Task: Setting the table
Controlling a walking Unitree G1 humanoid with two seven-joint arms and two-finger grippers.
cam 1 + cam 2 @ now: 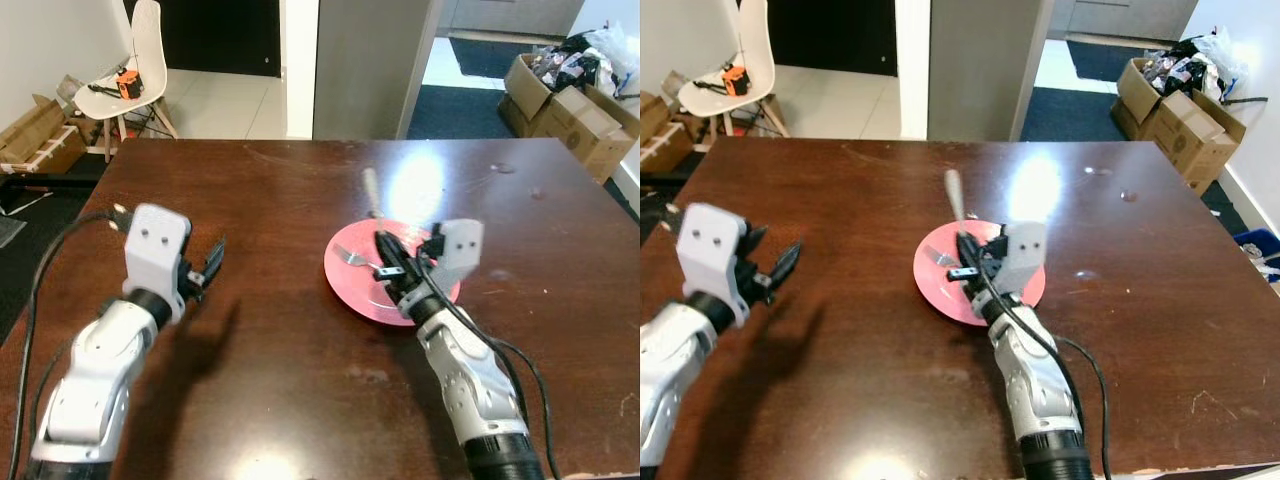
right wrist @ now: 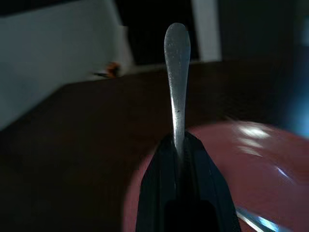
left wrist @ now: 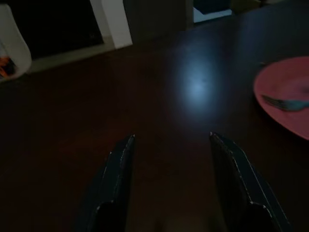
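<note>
From the head views, the right pincer (image 1: 385, 250) hovers over a red plate (image 1: 350, 285) on the dark wooden desk (image 1: 300, 190), its fingers clamped on a silver utensil (image 1: 371, 190) whose handle sticks out past the plate's far rim; its working end is hidden by the fingers. A fork (image 1: 352, 257) lies in the plate. The left pincer (image 1: 205, 268) hangs above bare desk, well apart from the plate.

The left wrist view is dim: fingers (image 3: 116, 179) spread wide, the plate cut off at the frame's edge.

The right wrist view shows the handle (image 2: 177, 72), pinched between closed fingers.
</note>
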